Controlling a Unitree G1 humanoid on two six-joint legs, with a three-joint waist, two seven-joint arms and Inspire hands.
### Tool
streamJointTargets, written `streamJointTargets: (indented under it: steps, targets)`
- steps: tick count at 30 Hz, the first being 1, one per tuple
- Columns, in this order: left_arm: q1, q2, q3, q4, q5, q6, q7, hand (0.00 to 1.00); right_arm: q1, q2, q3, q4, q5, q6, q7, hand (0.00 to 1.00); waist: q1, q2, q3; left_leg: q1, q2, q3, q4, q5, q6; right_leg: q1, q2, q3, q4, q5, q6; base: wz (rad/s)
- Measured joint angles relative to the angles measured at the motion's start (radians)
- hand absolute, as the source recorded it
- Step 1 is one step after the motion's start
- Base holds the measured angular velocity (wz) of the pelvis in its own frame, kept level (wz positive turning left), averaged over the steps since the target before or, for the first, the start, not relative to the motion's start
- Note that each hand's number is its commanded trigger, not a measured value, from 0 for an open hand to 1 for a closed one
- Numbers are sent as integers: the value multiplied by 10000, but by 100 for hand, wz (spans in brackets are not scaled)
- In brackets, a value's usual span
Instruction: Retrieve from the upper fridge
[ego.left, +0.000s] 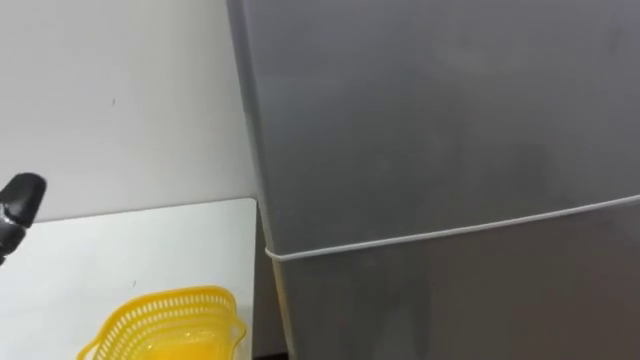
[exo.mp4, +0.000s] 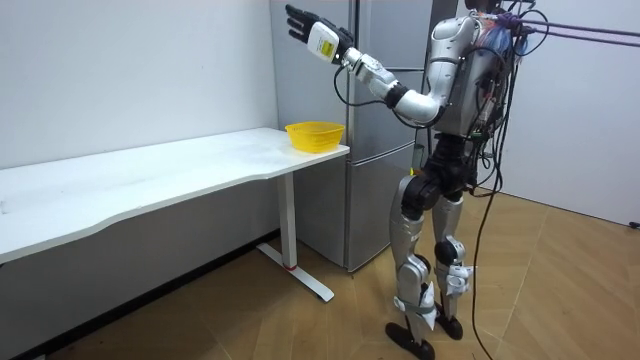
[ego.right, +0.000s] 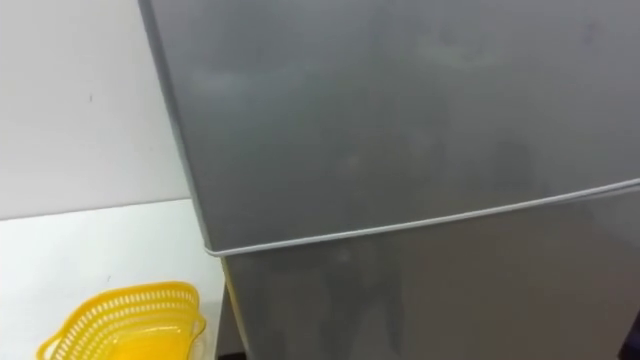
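You're facing the fridge (ego.left: 440, 120), which stands upright with its long axis vertical and fills the centre and right of the eye views. Its front faces you and both doors are shut. The seam (ego.left: 450, 232) under the upper door rises slightly toward the right. The top and right side are cut off. Your left hand (exo.mp4: 308, 25) is raised at the room view's top centre, fingers spread wide, holding nothing. At lower left a yellow basket (ego.left: 170, 325), cropped below, sits on the white table (ego.left: 120, 250).

Closed fridge (ego.left: 440, 130) beside yellow basket (ego.left: 170, 325)
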Motion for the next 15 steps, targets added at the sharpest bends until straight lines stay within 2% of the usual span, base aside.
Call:
streamJointTargets:
  steps: [3,10,15]
  targets:
    - [-118,0,-172,-65,-85,105,-815,0,-25,-11,-13,61,9,54,24,0,-26,-38,16,-6,14,50,-1,0,0,-44,1,91,28,0,-1,-8]
    - [-123,11,-728,-64,-99,1286,-3025,0,-75,-15,-26,-121,-58,282,111,0,-216,-24,-14,-206,13,102,7,1,2,-248,-28,43,136,-16,2,2]
    - [-512,77,-749,-64,-59,1717,-3941,0,-37,-51,-27,-190,-58,294,121,0,-220,34,-46,-203,18,95,9,1,2,-246,-23,124,151,-14,1,-3]
